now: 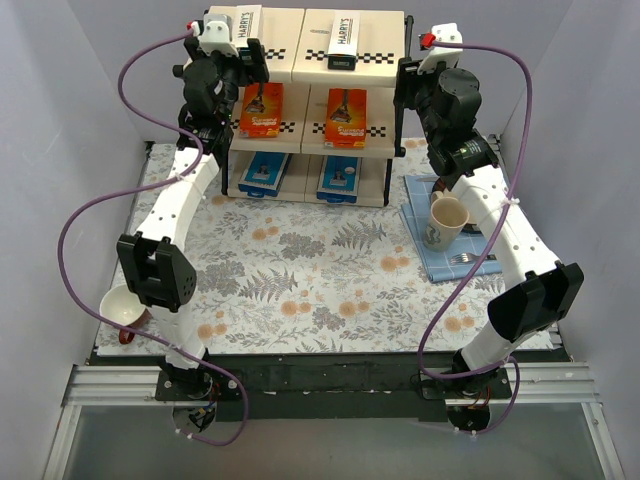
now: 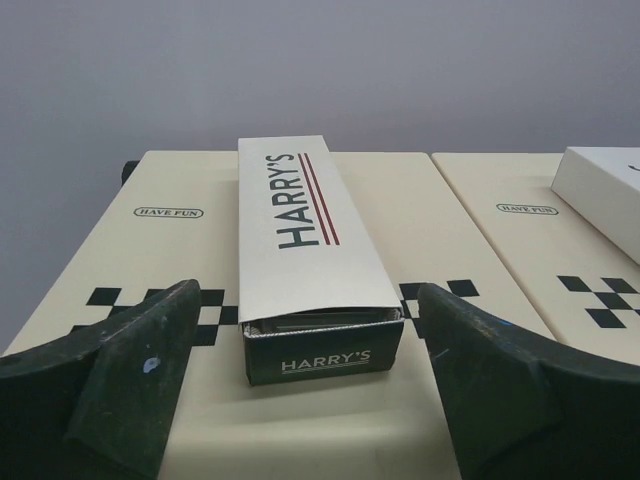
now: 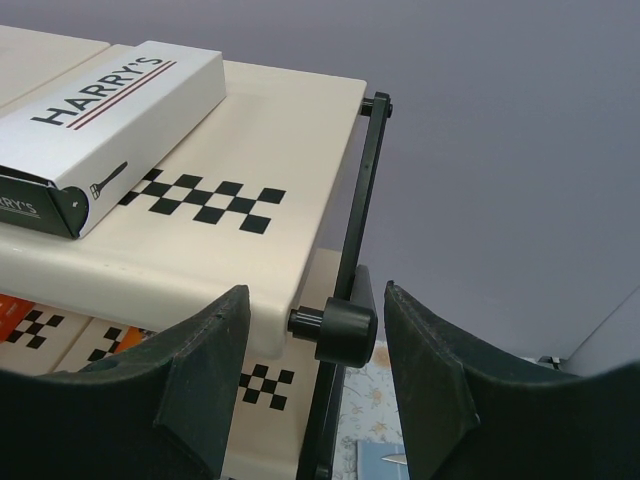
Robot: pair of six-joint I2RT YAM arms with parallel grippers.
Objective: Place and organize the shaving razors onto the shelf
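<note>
**Top view.** All six packs lie on the shelf (image 1: 283, 50). Two HARRY'S boxes (image 1: 340, 40) are on its top tier, two orange Gillette cards (image 1: 345, 117) on its middle tier, and two blue-and-white boxes (image 1: 338, 178) on its bottom tier. The left gripper (image 1: 250, 62) is at the shelf's top-left front. The right gripper (image 1: 408, 85) is at its right post.

**Left wrist view.** The jaws stand wide, flanking one HARRY'S box on the shelf's top board without contact.

**Right wrist view.** The jaws stand apart and hold nothing. The shelf's post knob (image 3: 340, 328) sits between them, clear of both.
</note>
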